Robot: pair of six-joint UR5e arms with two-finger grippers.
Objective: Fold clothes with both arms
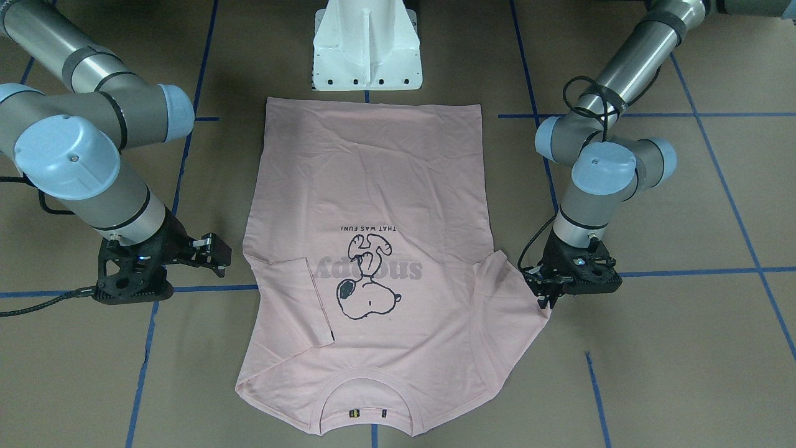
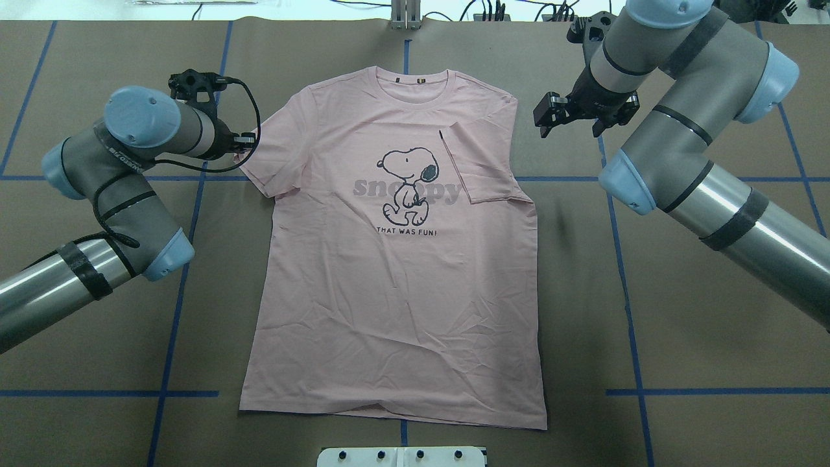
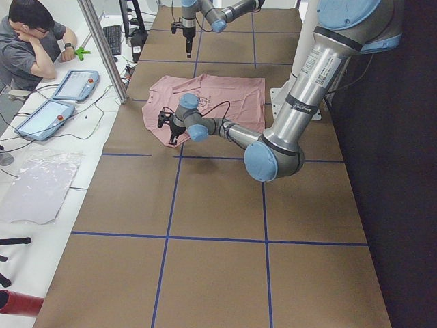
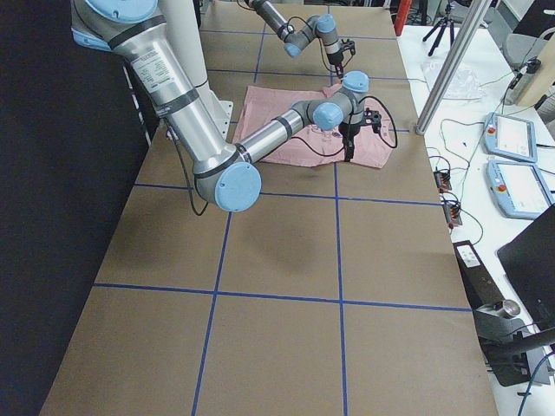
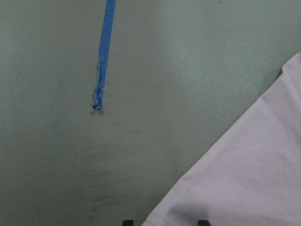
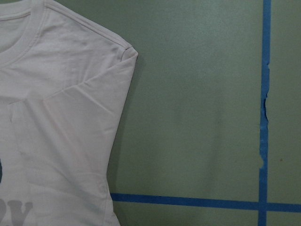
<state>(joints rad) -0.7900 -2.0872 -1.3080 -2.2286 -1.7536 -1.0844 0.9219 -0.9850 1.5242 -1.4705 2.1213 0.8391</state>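
On the brown counter [image 2: 687, 305], in the overhead view, the pink T-shirt [image 2: 389, 279] is lying flat, print up, collar away from the robot, with bare counter stretching out on every side. Its right sleeve [image 2: 476, 170] is lying folded in over the chest, and the left sleeve [image 2: 275, 155] is spreading outward. The left gripper [image 2: 246, 144] is touching that sleeve's edge. The right gripper [image 2: 579, 120] is hanging clear of the shirt, jaws wide, gripping nothing.

The front-facing view is showing the white pedestal base [image 1: 367, 46] just beyond the hem.

The left wrist view is showing two fingertips [image 5: 202, 221] standing apart, with sleeve cloth between them.

The right wrist view is showing the shoulder [image 6: 124, 52] and blue tape [image 6: 265, 117].
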